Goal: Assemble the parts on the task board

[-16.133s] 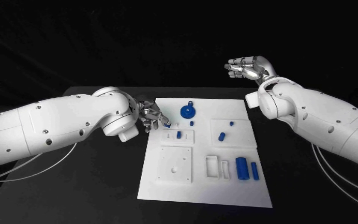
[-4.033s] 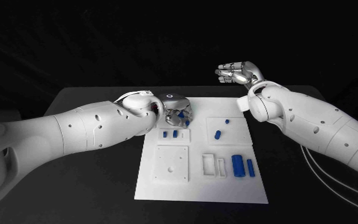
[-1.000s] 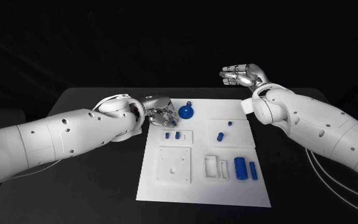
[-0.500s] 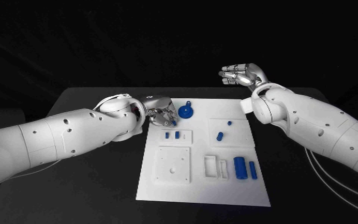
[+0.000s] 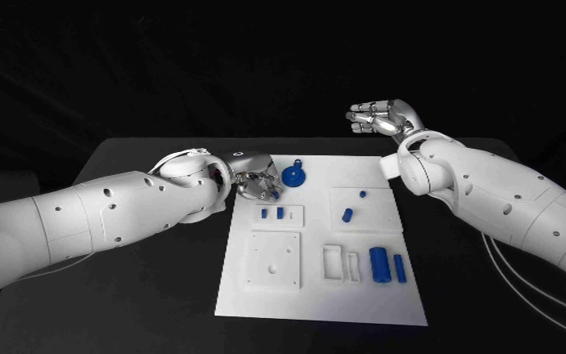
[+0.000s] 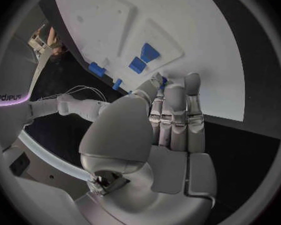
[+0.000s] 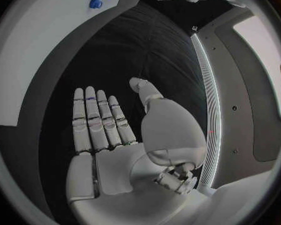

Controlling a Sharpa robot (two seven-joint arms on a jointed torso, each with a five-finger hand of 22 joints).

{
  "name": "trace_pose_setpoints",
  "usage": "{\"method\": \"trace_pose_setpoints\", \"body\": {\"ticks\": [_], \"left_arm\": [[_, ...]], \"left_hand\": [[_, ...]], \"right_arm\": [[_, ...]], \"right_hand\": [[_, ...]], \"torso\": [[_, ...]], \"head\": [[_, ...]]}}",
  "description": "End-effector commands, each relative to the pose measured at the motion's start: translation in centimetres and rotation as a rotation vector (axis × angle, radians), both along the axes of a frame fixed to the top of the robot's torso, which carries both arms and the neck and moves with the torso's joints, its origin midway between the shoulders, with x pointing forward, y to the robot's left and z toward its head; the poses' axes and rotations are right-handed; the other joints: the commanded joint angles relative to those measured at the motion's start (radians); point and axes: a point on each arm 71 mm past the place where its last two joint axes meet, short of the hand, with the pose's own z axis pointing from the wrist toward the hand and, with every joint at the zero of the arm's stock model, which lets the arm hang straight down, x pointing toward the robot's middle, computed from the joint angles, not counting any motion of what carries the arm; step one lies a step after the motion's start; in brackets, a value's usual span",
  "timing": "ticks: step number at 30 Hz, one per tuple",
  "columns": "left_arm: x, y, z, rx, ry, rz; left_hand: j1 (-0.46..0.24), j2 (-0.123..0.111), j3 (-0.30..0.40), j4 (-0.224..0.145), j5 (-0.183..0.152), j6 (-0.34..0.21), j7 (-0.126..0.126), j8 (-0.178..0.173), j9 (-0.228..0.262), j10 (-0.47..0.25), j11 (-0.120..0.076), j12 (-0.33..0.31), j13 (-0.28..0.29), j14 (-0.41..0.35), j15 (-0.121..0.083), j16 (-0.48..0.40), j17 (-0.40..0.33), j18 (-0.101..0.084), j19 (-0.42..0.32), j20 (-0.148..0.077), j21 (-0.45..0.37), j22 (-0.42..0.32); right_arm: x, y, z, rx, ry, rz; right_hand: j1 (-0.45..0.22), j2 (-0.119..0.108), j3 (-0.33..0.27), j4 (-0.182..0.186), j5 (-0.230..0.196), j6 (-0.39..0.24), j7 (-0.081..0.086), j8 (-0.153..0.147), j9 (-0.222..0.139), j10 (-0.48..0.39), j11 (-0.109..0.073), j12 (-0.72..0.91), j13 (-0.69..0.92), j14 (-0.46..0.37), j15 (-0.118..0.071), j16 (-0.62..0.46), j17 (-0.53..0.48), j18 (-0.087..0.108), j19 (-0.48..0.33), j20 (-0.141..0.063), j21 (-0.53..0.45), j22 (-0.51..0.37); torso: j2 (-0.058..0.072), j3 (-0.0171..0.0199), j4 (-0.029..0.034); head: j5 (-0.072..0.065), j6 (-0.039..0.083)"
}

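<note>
Left hand point(image 5: 255, 183) at task board point(image 5: 318, 305) far-left edge, grip state indeterminate. Right hand point(image 5: 384, 116) raised, fingers spread, empty. No legible markings on board.

dim, dark surround; white board brightly lit, perhaps from above; wrist views bend edges.
</note>
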Motion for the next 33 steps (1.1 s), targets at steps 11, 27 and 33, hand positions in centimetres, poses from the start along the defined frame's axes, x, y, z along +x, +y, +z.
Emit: {"method": "trace_pose_setpoints", "body": {"ticks": [11, 27, 33], "left_arm": [[-0.37, -0.29, -0.88, 0.054, 0.041, -0.030], [-0.19, -0.06, -0.66, 0.029, 0.018, -0.010], [-0.03, 0.23, -0.59, 0.023, 0.009, 0.007]], "left_hand": [[0.011, 0.007, -0.010, -0.006, 0.002, 0.018, -0.004, 0.005, 0.002, 0.015, -0.004, 0.003, 0.001, -0.003, -0.010, -0.005, 0.000, 0.006, -0.006, -0.008, 0.009, 0.019], [0.001, -0.026, -0.001, 0.008, -0.025, -0.123, 0.011, 0.004, -0.002, -0.065, 0.022, 0.003, 0.000, -0.008, 0.003, -0.012, 0.000, 0.010, -0.006, -0.001, 0.004, 0.015], [-0.006, -0.056, 0.023, 0.023, -0.026, -0.151, 0.018, 0.004, -0.002, -0.124, 0.042, 0.002, 0.000, -0.015, 0.017, -0.016, -0.002, 0.020, -0.007, 0.011, -0.004, 0.014]], "right_arm": [[-0.06, 0.18, -0.04, 0.002, -0.003, 0.021], [-0.11, 0.03, -0.14, 0.001, -0.001, 0.020], [-0.14, 0.00, -0.16, 0.000, -0.001, 0.019]], "right_hand": [[-0.010, 0.003, 0.000, -0.001, -0.003, -0.008, -0.001, -0.007, -0.001, -0.006, 0.000, -0.004, -0.002, -0.007, -0.001, -0.005, -0.002, 0.020, -0.006, 0.002, 0.002, -0.001], [-0.009, 0.003, -0.001, -0.001, -0.002, -0.008, -0.001, -0.007, -0.001, -0.006, 0.000, -0.004, -0.002, -0.007, -0.001, -0.005, -0.002, 0.020, -0.007, 0.003, 0.002, -0.001], [-0.009, 0.003, -0.001, -0.001, -0.002, -0.008, -0.001, -0.007, -0.001, -0.006, 0.000, -0.004, -0.002, -0.007, -0.001, -0.005, -0.002, 0.020, -0.007, 0.003, 0.002, -0.001]], "torso": [[0.000, 0.0000, 0.0003], [0.000, -0.0002, 0.0002], [0.000, -0.0002, -0.0002]], "head": [[0.000, -0.002], [-0.002, -0.002], [-0.002, -0.002]]}}
